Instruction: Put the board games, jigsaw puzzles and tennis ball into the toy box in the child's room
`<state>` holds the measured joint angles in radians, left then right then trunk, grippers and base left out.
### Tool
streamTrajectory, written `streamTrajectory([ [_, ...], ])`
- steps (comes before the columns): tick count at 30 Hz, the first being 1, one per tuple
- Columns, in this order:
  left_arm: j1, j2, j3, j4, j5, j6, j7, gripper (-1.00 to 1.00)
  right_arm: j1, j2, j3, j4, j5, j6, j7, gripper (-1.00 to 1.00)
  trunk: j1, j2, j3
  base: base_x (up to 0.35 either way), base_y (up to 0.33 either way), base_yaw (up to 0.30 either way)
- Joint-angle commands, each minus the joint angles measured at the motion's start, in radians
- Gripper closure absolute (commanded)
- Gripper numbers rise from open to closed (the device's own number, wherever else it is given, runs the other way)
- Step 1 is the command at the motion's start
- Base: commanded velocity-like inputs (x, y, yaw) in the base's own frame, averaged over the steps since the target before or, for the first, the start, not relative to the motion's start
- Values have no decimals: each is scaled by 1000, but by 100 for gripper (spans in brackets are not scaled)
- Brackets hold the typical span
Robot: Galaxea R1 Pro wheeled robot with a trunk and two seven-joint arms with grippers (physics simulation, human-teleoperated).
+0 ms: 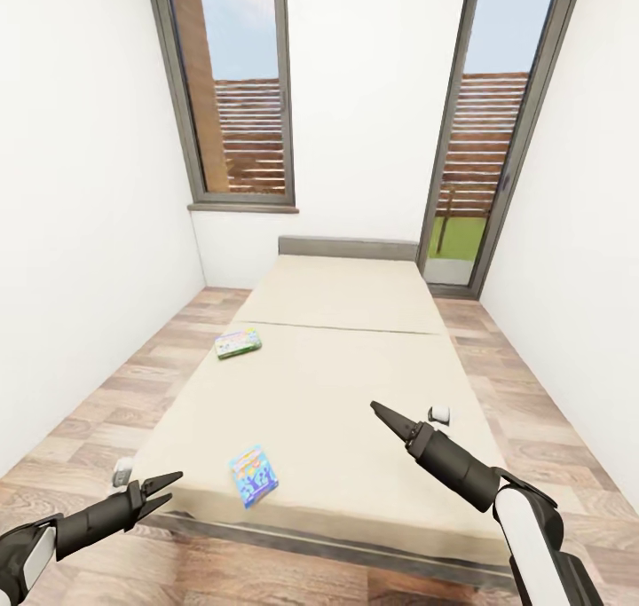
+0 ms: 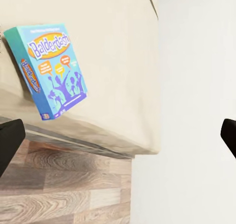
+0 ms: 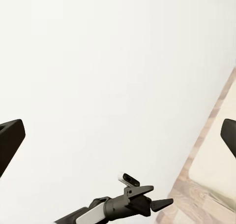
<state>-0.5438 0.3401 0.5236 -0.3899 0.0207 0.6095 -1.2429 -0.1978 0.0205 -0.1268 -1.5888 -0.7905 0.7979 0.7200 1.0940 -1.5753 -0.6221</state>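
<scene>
bed [image 1: 355,393]: 2 board games, blue one [image 1: 253,475] near front edge | green-pink one [image 1: 238,342] at left edge | left end effector [image 1: 166,486] fingers apart | right end effector [image 1: 380,411] fingers apart

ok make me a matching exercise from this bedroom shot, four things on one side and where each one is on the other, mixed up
Things:
1. blue board game
2. green-pink board game
3. left gripper
4. right gripper

Places:
A. over the bed's near right part, arm reaching in from the lower right
B. lying near the bed's foot edge, closest to the robot
C. farther up the bed, by its left edge
D. low at the bed's near left corner, above the wood floor

Pairs: 1-B, 2-C, 3-D, 4-A
</scene>
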Motion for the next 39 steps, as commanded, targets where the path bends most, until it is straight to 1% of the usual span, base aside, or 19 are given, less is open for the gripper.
streamTrajectory([
  [1,-1,0,3,0,1,10,-3,-100,-1,1,-2,0,-1,6,3,-100,4,-8,-4,0,0,0],
  [13,-1,-2,3,0,0,7,-3,-100,-1,1,-3,0,-1,5,2,-100,50,-92,-42,0,0,0],
  [21,-1,-3,3,0,1,6,-1,-100,-3,-2,-12,-2,0,6,4,-100,81,-148,-67,0,0,0],
  [24,-1,-4,3,0,0,5,3,-100,-4,0,-3,-1,0,7,5,-100,92,-169,-76,0,0,0],
  [26,-1,-5,2,0,0,4,6,-100,-5,2,16,-1,0,11,4,-100,100,-183,-82,0,0,0],
  [27,-1,-7,2,0,0,3,8,-100,-7,1,29,-2,0,20,3,-100,104,-190,-86,0,0,0],
  [29,-1,-7,2,0,-1,3,9,-100,-10,-4,37,-2,0,44,3,-100,111,-204,-92,0,0,0],
  [31,-1,-9,1,0,-1,3,11,-100,-17,-7,43,-3,0,114,4,-100,119,-218,-98,0,0,0],
  [32,-1,-10,1,0,-2,2,12,-100,-28,-8,45,-4,0,166,3,-100,123,-225,-101,0,0,0],
  [34,-1,-14,1,0,-3,2,13,-100,-50,-8,50,-4,1,210,-1,-100,130,-239,-108,0,0,0],
  [35,-1,-18,1,0,-4,2,13,-100,-58,-7,54,-4,1,218,-3,-100,134,-246,-111,0,0,0],
  [37,-1,-30,1,0,-7,1,15,-100,-73,-1,73,-4,1,235,-12,-100,142,-260,-117,0,0,0],
  [38,-1,-42,0,0,-9,0,18,-100,-79,2,95,-4,1,241,-16,-100,146,-267,-120,0,0,0],
  [39,-1,-49,0,0,-10,0,22,-100,-82,4,108,-3,1,243,-18,-100,150,-274,-123,0,0,0],
])
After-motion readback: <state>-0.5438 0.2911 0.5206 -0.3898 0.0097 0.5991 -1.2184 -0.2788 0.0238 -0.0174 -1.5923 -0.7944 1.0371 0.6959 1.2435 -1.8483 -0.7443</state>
